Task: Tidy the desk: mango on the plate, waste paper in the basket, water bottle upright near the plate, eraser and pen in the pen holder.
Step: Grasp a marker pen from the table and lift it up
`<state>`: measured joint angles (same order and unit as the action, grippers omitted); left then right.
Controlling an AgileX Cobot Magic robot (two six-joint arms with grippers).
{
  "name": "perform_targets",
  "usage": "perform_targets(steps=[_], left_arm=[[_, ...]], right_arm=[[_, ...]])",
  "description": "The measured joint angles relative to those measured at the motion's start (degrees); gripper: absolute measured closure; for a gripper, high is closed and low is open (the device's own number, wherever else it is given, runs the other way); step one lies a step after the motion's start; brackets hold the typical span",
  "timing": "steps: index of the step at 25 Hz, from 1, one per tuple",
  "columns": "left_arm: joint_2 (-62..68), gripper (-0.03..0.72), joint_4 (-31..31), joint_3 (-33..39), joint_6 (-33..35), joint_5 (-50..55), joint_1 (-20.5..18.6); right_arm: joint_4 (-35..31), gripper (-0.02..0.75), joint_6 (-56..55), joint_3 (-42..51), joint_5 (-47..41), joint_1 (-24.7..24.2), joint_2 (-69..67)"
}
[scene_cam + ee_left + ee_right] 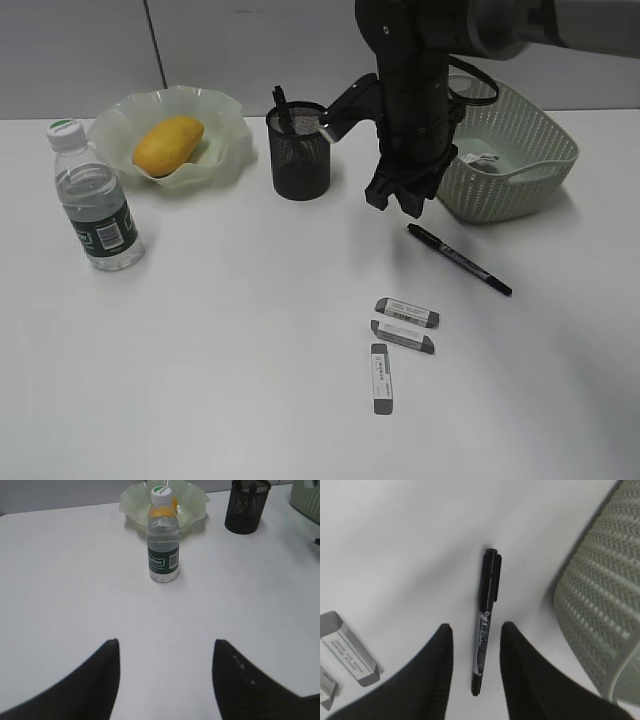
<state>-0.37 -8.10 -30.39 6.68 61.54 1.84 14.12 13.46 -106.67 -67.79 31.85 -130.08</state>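
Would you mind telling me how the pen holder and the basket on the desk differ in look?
The pen holder is black wire mesh, while the basket is pale green plastic with woven-pattern sides. The pen holder is a narrow upright cylinder; the basket is wide, low and roughly rectangular, with handle cutouts. The pen holder has dark pens standing in it; the basket holds something small and whitish. Both stand open-topped at the back of the desk.
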Motion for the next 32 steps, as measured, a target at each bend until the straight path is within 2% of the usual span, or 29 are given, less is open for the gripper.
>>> perform_targets(steps=[7,15,20,32], left_arm=[[0.0,0.242,0.0,0.0,0.0,0.0,0.0],[0.0,0.242,0.0,0.0,0.0,0.0,0.0],[0.0,0.242,0.0,0.0,0.0,0.0,0.0],[0.0,0.242,0.0,0.0,0.0,0.0,0.0]], right_arm=[[1.3,0.465,0.5,0.0,2.5,-0.1,-2.5],[0.9,0.385,0.9,0.0,4.1,-2.9,-3.9],[-3.1,0.384,4.5,0.0,4.9,-4.9,-3.9],[-4.7,0.402,5.3,-0.1,7.0,-5.6,-5.8]])
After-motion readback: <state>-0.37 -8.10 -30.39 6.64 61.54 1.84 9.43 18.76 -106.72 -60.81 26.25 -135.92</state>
